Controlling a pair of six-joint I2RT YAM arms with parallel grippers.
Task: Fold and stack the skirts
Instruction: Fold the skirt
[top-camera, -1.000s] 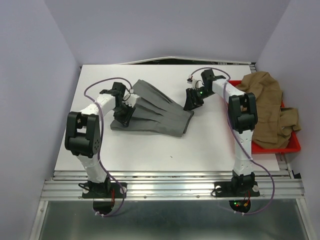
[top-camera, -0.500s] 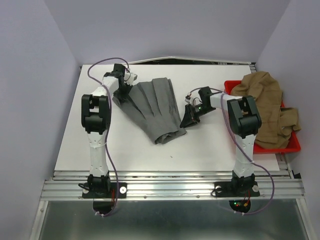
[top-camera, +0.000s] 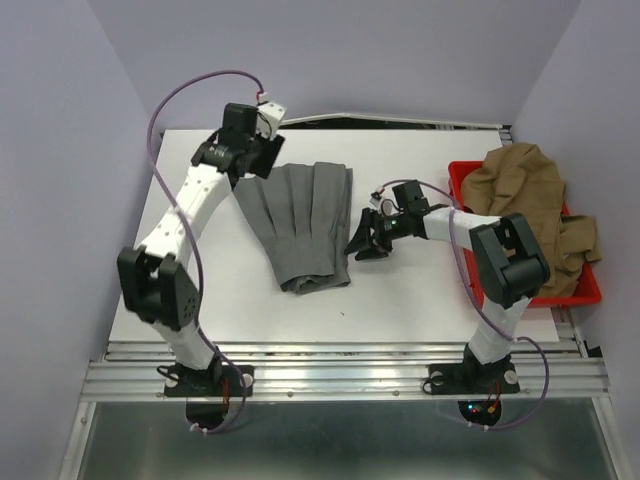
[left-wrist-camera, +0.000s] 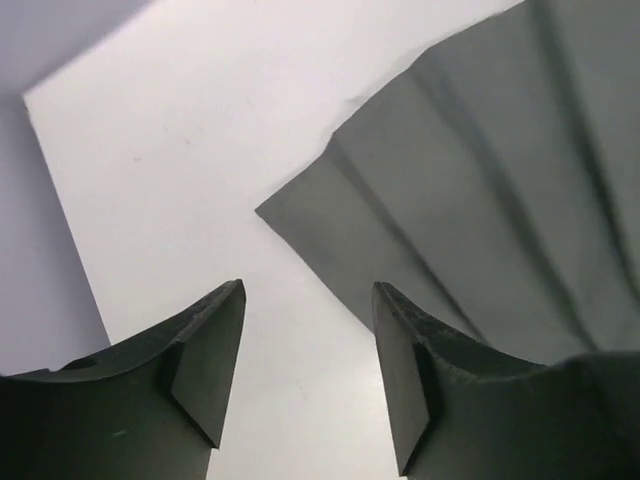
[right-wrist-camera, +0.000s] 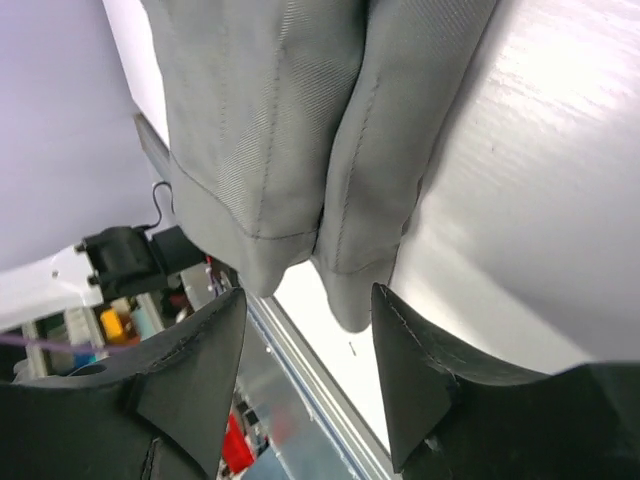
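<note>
The left gripper (left-wrist-camera: 305, 300) has just let go, jaws wide and empty, and the right gripper is part open and empty – the grey skirt (top-camera: 305, 225), apparently folded narrower, lies left of the red tray (top-camera: 585, 290) – the tan skirt (top-camera: 525, 200) heaped there comes next.

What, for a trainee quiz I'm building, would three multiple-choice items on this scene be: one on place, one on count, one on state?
1. Where is the tan skirt?
A) in a gripper
B) folded beside the left arm
C) heaped on the red tray

2. How many skirts lie on the white table?
A) none
B) one
C) two

3. How does the left gripper stand?
A) open, empty
B) shut on cloth
C) shut on the tray

Key:
1 C, it is piled over the tray at right.
2 B, only the grey skirt lies there.
3 A, its wrist view shows spread jaws with nothing between them.
</note>
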